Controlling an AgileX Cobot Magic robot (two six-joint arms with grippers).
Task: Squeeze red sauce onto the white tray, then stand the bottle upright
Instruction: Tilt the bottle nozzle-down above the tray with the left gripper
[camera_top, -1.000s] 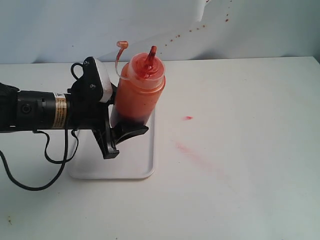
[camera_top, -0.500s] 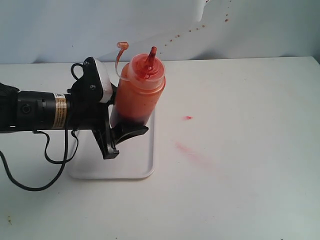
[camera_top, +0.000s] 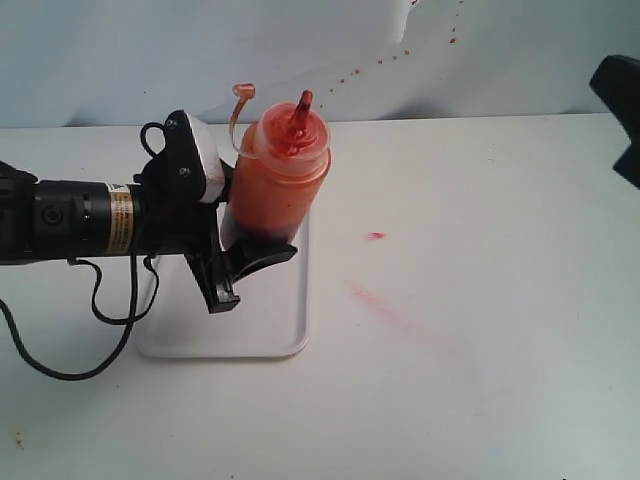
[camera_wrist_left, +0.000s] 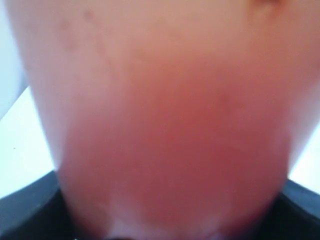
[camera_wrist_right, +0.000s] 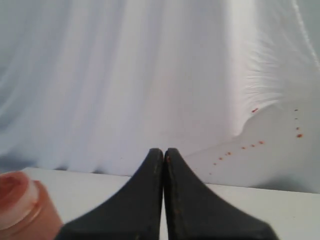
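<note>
Bottle (camera_top: 278, 180) nearly upright over white tray (camera_top: 285, 335), gripped near its base by left gripper (camera_top: 250, 245), right gripper (camera_wrist_right: 164, 154) empty, fingers pressed together, well apart

L arm lies horizontal, reaching from left edge; L gripper (camera_top: 252, 252) clamped on bottle (camera_top: 280, 185) low down. R gripper (camera_wrist_right: 163, 153) jaws pressed together, poking in at right edge, prob. airborne.

Tray (camera_top: 250, 335) lies on the bench (camera_top: 480, 380) left of centre; I've got the bottle (camera_top: 278, 175) over its far right corner, left end effector (camera_top: 245, 262) around its base. Sauce blob (camera_top: 376, 236) on the bench right of the tray, right end effector (camera_top: 620, 105) well beyond it.
</note>
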